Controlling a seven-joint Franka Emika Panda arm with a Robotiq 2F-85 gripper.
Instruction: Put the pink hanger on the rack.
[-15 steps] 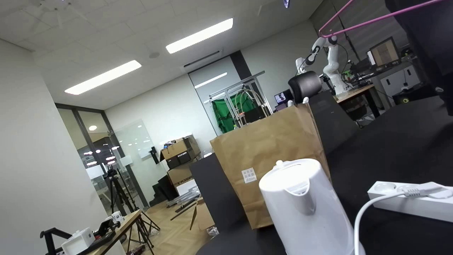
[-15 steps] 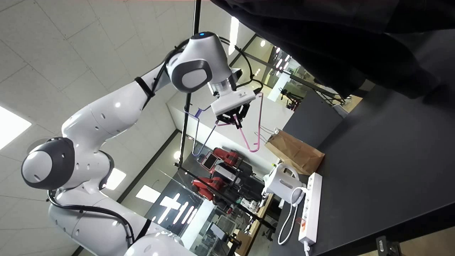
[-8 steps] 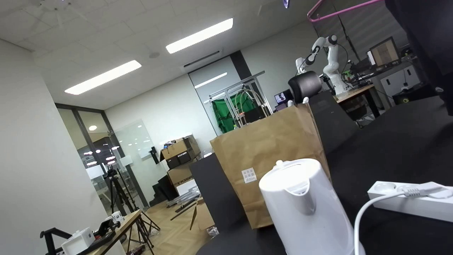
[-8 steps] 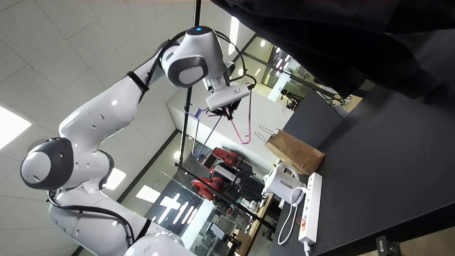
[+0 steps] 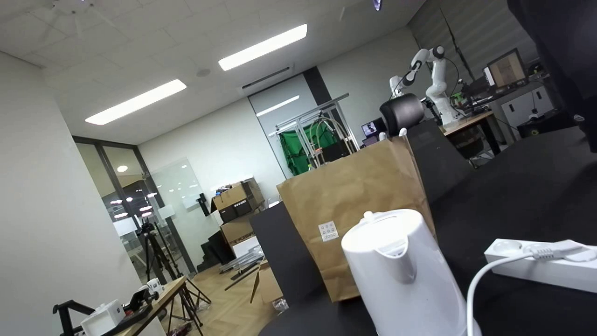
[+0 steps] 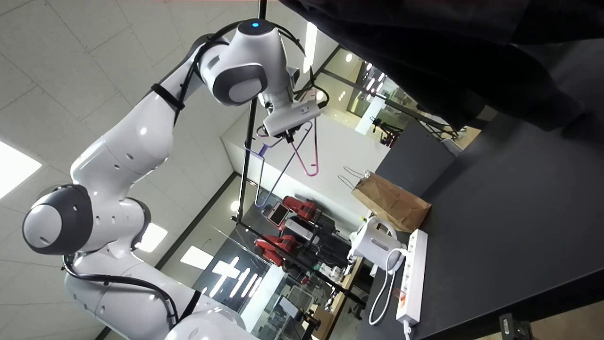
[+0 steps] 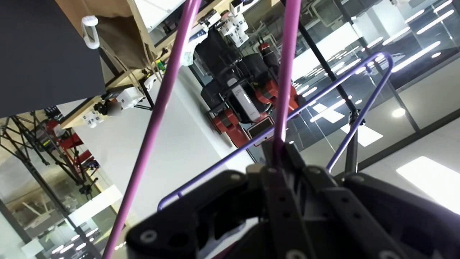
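My gripper (image 6: 290, 138) is shut on a side bar of the pink hanger (image 6: 315, 141) and holds it in the air, left of the paper bag in an exterior view. In the wrist view two pink bars of the hanger (image 7: 287, 68) run up; one sits between the fingertips (image 7: 281, 151). The black rack pole (image 6: 246, 170) stands left of my gripper; it also shows in the wrist view (image 7: 351, 158). A purple hanger (image 6: 263, 151) hangs on it and crosses behind the held bar in the wrist view (image 7: 230, 155). The pink hanger's hook is not clearly visible.
A brown paper bag (image 6: 391, 200), a white jug (image 6: 377, 243) and a white power strip (image 6: 413, 278) with a cable are on the dark table (image 6: 495, 226). Someone's dark clothing (image 6: 424, 52) fills the upper right. The jug (image 5: 406, 275) and bag (image 5: 359, 186) show large in an exterior view.
My gripper with the pink hanger has moved up and left, closer to the rack pole and purple hanger. The pink hanger has left the top right of an exterior view.
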